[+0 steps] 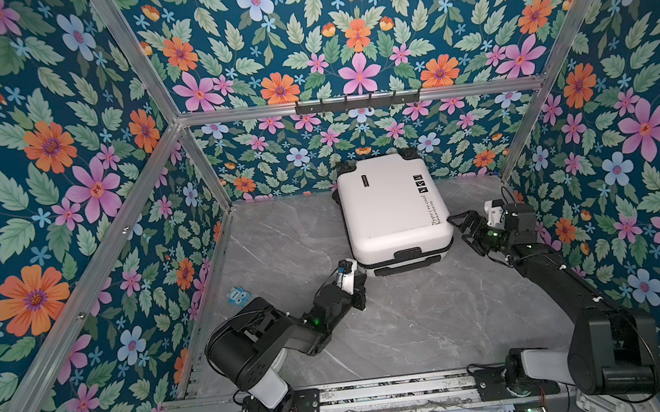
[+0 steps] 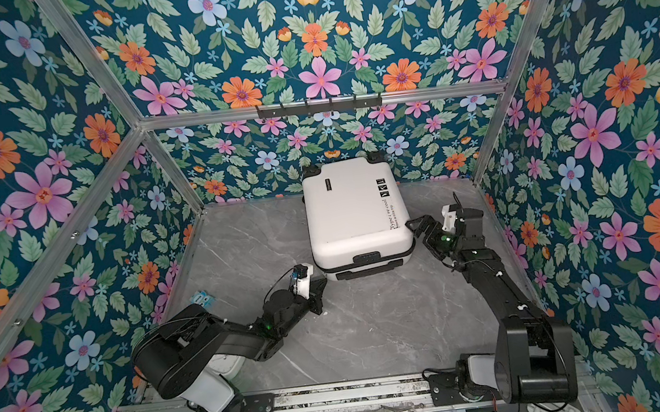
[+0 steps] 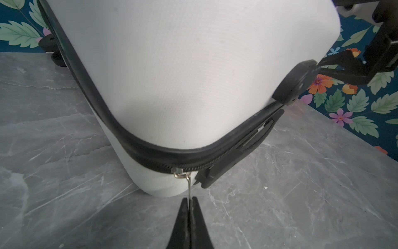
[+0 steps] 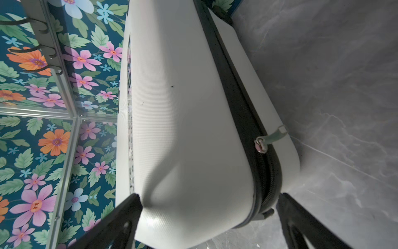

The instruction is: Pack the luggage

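one white, finely woven-textured, seemingly rigid luggage [image 1: 391,209]

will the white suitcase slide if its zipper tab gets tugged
Likely slides: the suitcase lies flat, smooth shell on polished tabletop. Its hard shell should stay stiff. The open right gripper straddling one corner may brace it while the shut left gripper pulls the zipper tab.

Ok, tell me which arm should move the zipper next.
Left. The left gripper is shut on the zipper pull at the suitcase's near corner. The right gripper stands open astride another corner, with a second pull lying loose ahead of it.
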Controlling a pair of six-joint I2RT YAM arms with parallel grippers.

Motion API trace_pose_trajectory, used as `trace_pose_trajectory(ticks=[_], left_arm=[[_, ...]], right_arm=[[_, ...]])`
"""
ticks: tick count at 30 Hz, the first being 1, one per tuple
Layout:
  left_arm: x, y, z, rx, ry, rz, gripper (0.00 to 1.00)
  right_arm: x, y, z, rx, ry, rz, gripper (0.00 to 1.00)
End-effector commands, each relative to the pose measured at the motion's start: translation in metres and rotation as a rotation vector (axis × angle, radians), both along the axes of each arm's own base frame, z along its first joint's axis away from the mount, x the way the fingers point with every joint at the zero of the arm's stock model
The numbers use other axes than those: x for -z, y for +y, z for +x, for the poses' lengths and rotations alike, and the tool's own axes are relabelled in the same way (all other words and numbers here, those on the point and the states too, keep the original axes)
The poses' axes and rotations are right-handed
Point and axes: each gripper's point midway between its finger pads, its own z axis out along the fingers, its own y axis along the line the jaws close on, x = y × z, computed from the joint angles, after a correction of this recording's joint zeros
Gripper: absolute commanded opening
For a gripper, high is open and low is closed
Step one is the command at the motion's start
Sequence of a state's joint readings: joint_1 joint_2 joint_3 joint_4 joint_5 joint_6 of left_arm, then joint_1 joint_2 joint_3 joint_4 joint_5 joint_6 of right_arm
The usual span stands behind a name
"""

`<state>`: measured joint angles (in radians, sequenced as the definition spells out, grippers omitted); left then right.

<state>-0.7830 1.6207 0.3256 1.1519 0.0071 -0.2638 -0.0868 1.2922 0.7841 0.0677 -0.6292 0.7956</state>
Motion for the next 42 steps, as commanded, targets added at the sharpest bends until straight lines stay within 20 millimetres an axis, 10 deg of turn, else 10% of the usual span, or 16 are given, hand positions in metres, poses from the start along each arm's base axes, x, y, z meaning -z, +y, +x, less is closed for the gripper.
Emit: trace_pose_trajectory(ticks=[1, 42], left_arm=[[-0.011, -0.009, -0.005, 0.058, -0.023, -0.031, 0.00], [-0.043, -0.060, -0.035, 0.231, -0.047, -0.019, 0.00]], right_arm=[[-0.015, 0.009, 0.008, -0.052, -0.092, 0.047, 0.99], [0.027, 0.054, -0.001, -0.101, -0.022, 0.140, 0.99]])
